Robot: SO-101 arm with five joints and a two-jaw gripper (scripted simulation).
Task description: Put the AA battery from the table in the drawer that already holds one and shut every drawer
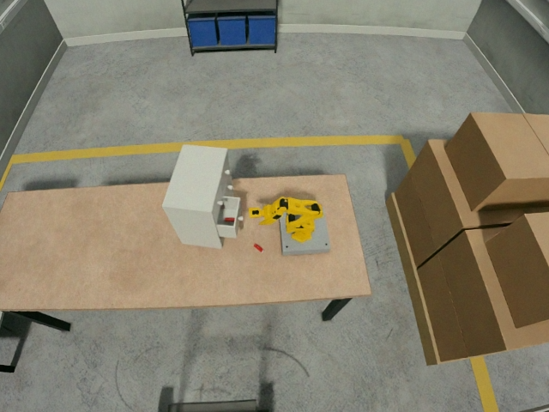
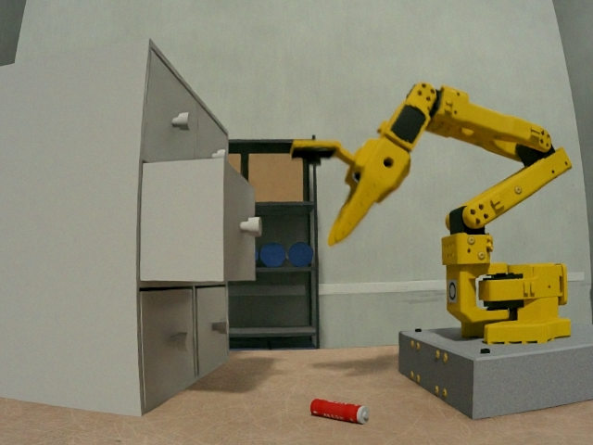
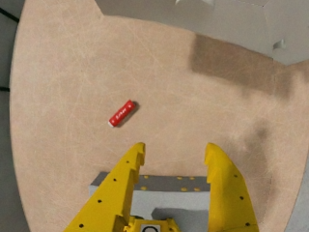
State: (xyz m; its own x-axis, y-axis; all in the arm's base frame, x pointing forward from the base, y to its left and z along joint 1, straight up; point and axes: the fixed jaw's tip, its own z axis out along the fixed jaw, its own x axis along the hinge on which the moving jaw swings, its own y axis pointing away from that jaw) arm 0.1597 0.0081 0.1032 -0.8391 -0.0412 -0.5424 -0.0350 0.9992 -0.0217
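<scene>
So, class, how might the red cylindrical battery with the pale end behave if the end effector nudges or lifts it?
The red cylindrical battery would probably roll if pushed sideways, being round and lying on its side. Its casing looks rigid, so it likely won't bend when gripped. The smooth-looking wrapper might slip.
</scene>
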